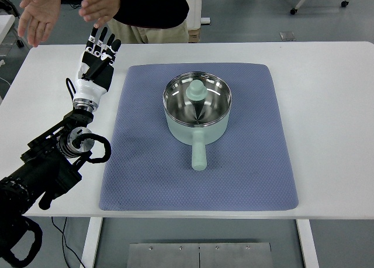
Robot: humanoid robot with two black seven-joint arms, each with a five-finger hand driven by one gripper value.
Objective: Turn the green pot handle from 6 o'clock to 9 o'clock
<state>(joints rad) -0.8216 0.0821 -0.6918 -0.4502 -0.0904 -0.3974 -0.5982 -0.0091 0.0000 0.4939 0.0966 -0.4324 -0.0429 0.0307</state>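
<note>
Pot (197, 113) sits on the blue mat (146, 162), its handle (198, 154) pointing toward me at six o'clock. I see my left hand (98, 60) stretched out flat over the table (327, 104), beside the mat's far-left corner, fingers extended and holding nothing.

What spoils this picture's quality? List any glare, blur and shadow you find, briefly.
Top view: bright glare streaks on the shiny steel inside of the pale green pot; the person's raised hands look slightly motion-blurred; even overhead light gives only a soft shadow beside the pot's green handle on the blue-grey textured mat; the black and white robot left hand is sharp.
</note>
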